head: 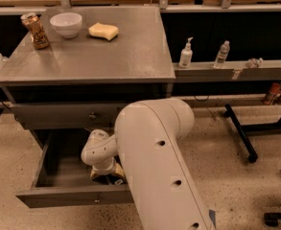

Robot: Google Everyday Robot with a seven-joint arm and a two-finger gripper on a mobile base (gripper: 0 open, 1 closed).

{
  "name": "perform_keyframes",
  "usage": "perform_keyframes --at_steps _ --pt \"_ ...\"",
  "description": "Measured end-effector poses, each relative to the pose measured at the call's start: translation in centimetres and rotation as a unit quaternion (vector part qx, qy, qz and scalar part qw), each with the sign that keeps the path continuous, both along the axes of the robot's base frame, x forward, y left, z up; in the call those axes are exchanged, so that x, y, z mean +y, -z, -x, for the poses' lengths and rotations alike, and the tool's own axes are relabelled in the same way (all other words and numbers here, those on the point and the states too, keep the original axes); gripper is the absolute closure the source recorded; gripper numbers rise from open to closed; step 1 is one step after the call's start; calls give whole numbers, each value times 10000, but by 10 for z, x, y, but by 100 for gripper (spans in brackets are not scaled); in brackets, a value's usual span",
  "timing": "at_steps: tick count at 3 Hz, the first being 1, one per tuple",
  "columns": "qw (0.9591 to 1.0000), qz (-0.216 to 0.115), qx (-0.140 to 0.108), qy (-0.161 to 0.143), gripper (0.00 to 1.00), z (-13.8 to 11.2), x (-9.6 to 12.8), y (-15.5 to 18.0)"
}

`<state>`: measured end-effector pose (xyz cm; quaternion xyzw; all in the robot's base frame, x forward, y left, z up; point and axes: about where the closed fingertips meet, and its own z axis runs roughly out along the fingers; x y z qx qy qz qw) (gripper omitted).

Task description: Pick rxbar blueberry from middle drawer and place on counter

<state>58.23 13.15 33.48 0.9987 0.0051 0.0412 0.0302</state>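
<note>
The middle drawer (58,195) stands pulled open at the bottom of the cabinet, below the grey counter (101,56). My white arm (154,166) bends down into the drawer at its right side. My gripper (107,177) is low inside the drawer, close behind the drawer front, and mostly hidden by the wrist. A small dark shape with a tan patch shows right at the gripper; I cannot tell whether it is the rxbar blueberry. No bar lies on the counter.
On the counter's far left stand a can (35,30), a white bowl (66,24) and a yellow sponge (103,31). A shut drawer front (68,115) sits above the open one. A narrow ledge on the right holds bottles (185,54). Black stand legs (240,133) lie on the floor.
</note>
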Motion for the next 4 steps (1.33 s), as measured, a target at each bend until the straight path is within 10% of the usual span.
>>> perform_keyframes --at_steps 2,4 --pt "10000 0 1 -1 81 0 0 -12" --pt "9933 -1148 -148 -44 100 -3 0 -31"
